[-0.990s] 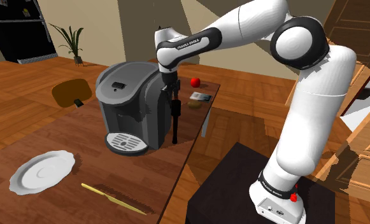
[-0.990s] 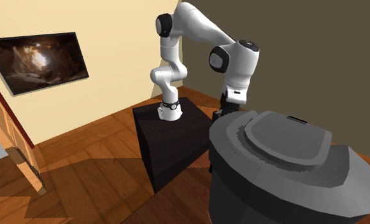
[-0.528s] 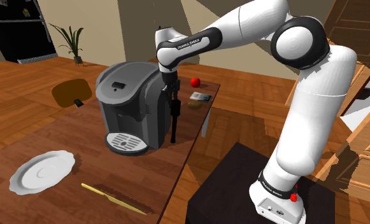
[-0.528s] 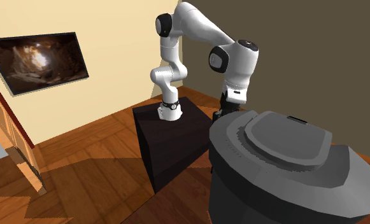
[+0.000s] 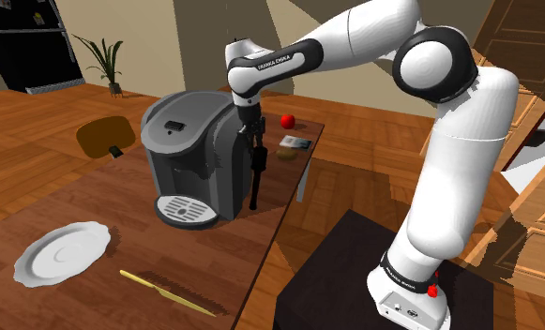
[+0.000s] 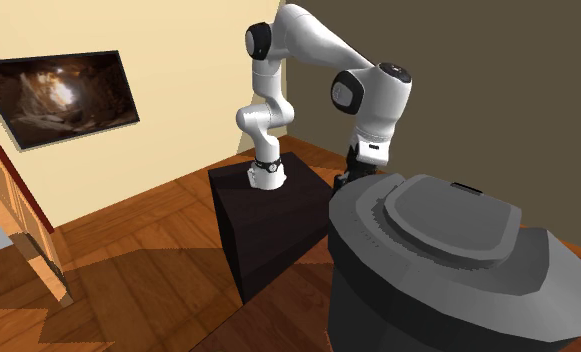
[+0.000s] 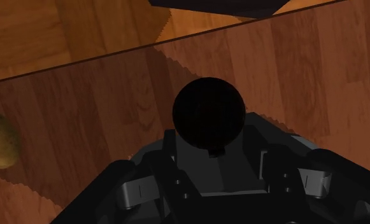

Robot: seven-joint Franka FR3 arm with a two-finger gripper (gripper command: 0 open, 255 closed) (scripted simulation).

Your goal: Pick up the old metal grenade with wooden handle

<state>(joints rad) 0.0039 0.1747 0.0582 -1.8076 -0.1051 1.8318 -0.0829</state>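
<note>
The grenade is a long, dark stick shape hanging upright just beside the grey coffee machine, its lower end a little above the wooden table. My gripper is shut on its upper part. In the wrist view the grenade shows end-on as a round black shape clasped between my gripper's fingers. In the second exterior view the gripper is partly hidden behind the coffee machine.
A white plate and a thin yellow stick lie near the table's front. A red apple, a small card and a brownish lump sit at the far end. The dark stand is beside the table.
The gripper has risen slightly with the grenade, so its lower end hangs a bit higher above the table. The fingers stay closed on it.
</note>
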